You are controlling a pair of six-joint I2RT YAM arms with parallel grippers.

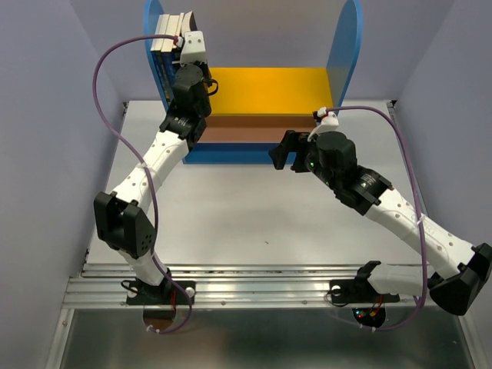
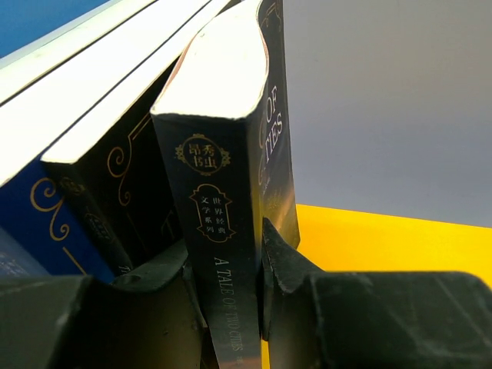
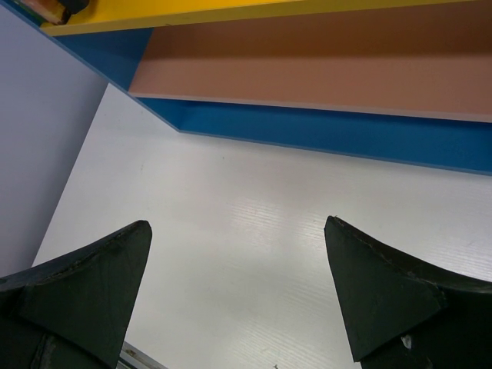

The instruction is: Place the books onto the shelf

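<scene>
Several books (image 2: 115, 177) crowd book (image 2: 223, 154) in left claw (image 2: 228, 257).

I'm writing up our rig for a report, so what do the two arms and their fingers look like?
Both the left arm and right arm have white links with bulky black joints. A thin purple cable loops along each. A white block caps the left wrist. The fingers are matte black, tapering wedges.

books (image 1: 171, 34) packed against left panel (image 1: 152, 19), yellow board (image 1: 269, 86) open rightward
</scene>
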